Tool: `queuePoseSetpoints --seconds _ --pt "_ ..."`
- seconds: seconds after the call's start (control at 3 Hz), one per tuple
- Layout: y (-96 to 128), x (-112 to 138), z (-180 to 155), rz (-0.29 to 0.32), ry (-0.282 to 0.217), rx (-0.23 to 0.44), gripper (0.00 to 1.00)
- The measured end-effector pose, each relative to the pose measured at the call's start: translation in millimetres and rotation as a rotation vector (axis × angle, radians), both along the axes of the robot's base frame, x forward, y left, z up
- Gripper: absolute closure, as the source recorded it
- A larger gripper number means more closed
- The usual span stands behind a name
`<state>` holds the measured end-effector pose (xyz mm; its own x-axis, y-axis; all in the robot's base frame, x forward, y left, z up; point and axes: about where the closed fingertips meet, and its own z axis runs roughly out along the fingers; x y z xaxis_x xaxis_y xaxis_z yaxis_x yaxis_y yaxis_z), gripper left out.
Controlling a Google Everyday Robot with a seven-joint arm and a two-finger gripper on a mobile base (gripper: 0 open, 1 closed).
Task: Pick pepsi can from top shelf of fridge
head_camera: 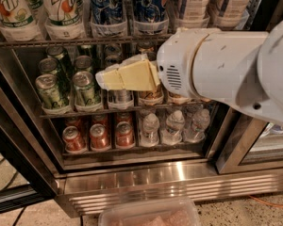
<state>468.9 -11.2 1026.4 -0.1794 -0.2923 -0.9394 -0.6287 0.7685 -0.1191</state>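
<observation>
Two tall blue pepsi cans [106, 6] with a footballer's picture stand side by side in clear cup holders on the top shelf [85, 41], a wire rack with a thin front rail. The second can [148, 4] is to the right of the first. My gripper [104, 79], pale yellow on a bulky white arm [217, 74], hangs in front of the middle rack of the fridge [155, 182]. It is below the pepsi cans, points left and holds nothing that I can see.
White-and-green 7up bottles [61, 8] stand left of the pepsi cans, pale bottles [193, 4] to the right. Green, silver and orange cans [87, 88] fill the middle rack; red cans [100, 136] and water bottles [151, 128] fill the lower one. A plastic tub [151, 213] lies on the floor.
</observation>
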Motion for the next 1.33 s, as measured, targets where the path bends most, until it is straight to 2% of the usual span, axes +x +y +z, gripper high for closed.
queuePoseSetpoints --seconds 0.33,0.67,1.0,1.33 --pt "10.2 4.5 5.2 -0.021 -0.039 0.034 0.00" --pt "31.8 20.9 21.2 -0.034 -0.141 0.047 0.16" --pt "54.7 34.9 46.3 -0.049 -0.266 0.022 0.11" --pt "53.2 31.1 49.7 -0.051 -0.266 0.025 0.08"
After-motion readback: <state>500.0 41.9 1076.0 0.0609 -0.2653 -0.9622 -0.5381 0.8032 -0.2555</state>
